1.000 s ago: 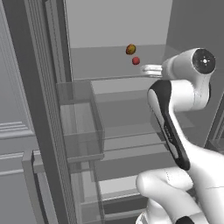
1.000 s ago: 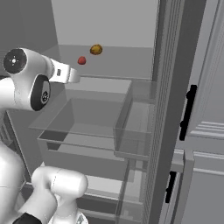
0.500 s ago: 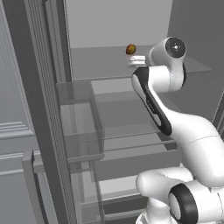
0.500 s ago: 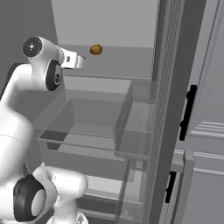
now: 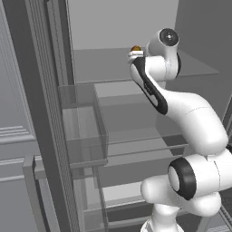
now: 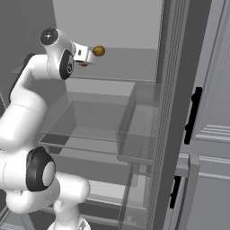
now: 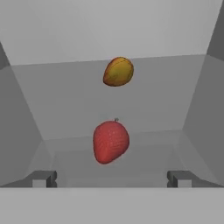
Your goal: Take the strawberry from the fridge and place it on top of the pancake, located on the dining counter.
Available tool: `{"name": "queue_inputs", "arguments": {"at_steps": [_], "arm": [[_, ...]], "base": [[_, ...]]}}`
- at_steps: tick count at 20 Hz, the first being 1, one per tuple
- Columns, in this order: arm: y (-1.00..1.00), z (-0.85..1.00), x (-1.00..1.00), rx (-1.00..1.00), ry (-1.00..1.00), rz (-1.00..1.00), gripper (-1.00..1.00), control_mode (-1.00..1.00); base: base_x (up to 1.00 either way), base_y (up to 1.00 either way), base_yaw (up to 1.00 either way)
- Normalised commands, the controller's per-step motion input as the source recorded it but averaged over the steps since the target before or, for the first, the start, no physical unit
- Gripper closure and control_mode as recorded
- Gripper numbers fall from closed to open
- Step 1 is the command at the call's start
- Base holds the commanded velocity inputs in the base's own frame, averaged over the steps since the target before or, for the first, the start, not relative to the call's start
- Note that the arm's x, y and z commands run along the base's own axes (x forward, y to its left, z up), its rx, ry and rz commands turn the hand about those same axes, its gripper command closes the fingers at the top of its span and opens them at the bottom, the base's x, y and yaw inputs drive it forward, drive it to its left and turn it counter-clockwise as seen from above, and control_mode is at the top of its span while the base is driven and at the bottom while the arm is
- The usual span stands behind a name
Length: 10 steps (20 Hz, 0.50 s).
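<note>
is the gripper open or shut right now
Open: in the hand view the gripper fingertips stand wide apart, with the strawberry ahead between them, not gripped.

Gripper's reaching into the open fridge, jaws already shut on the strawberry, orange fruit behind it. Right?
Not quite. The hand view shows the gripper open, fingertips wide apart on either side of the strawberry, not shut on it. The orange fruit does sit behind it in the fridge.
</note>
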Motion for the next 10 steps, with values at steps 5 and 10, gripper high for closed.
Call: {"name": "queue_inputs", "arguments": {"at_steps": [5,10], "arm": [[0.0,-0.01,0.46,0.0,0.0,0.0,-1.0,-1.0],[0.0,-0.04,0.33,0.0,0.0,0.0,-1.0,-1.0]], "base": [[0.0,0.0,0.0],[0.0,0.0,0.0]]}}
